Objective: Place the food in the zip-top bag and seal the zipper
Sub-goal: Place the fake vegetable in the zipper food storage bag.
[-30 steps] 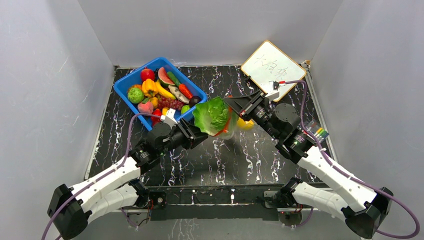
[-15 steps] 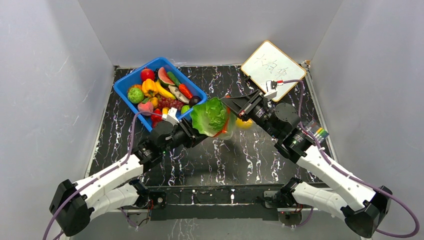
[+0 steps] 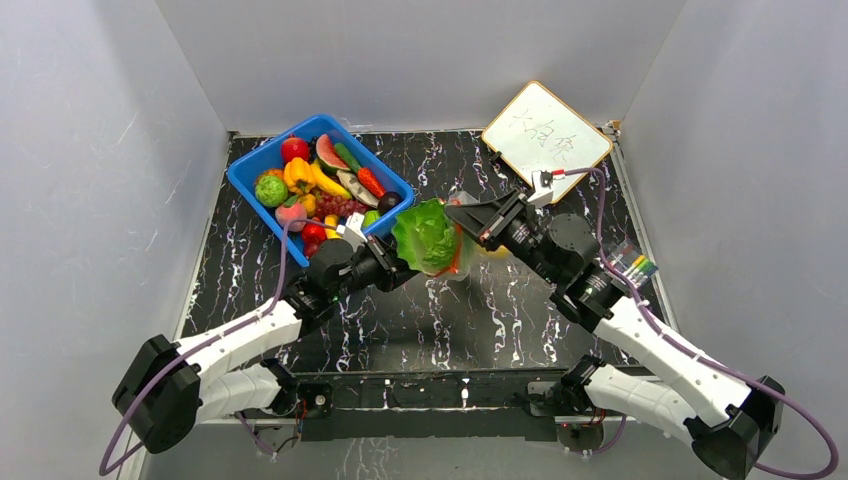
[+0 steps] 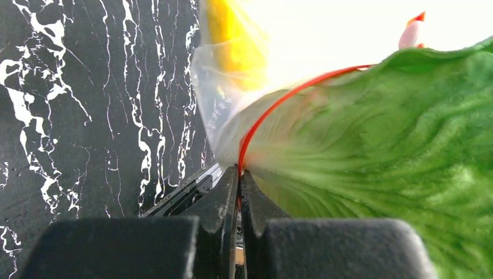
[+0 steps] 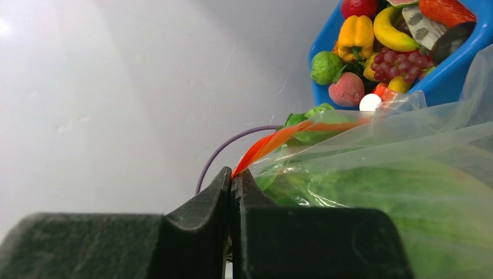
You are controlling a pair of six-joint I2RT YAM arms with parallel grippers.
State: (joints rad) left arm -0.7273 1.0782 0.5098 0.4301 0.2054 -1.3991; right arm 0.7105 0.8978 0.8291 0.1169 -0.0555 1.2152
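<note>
The clear zip-top bag (image 3: 452, 262) hangs in the air between my two grippers over the table's middle. A green lettuce (image 3: 428, 235) sticks out of its mouth; it fills the left wrist view (image 4: 378, 151) and shows through the plastic in the right wrist view (image 5: 372, 197). A yellow food (image 3: 490, 247) shows behind the bag. My left gripper (image 3: 398, 268) is shut on the red-orange zipper (image 4: 273, 107) at one end. My right gripper (image 3: 458, 214) is shut on the zipper (image 5: 273, 141) at the other end.
A blue bin (image 3: 250, 165) full of several toy fruits and vegetables stands at the back left. A white board (image 3: 545, 128) lies at the back right. Coloured markers (image 3: 640, 266) lie near the right edge. Grey walls close in three sides.
Both grippers have stayed nearly in place with the bag. The left arm has stretched further forward, and the lettuce has stayed nearly in place with the bag.
</note>
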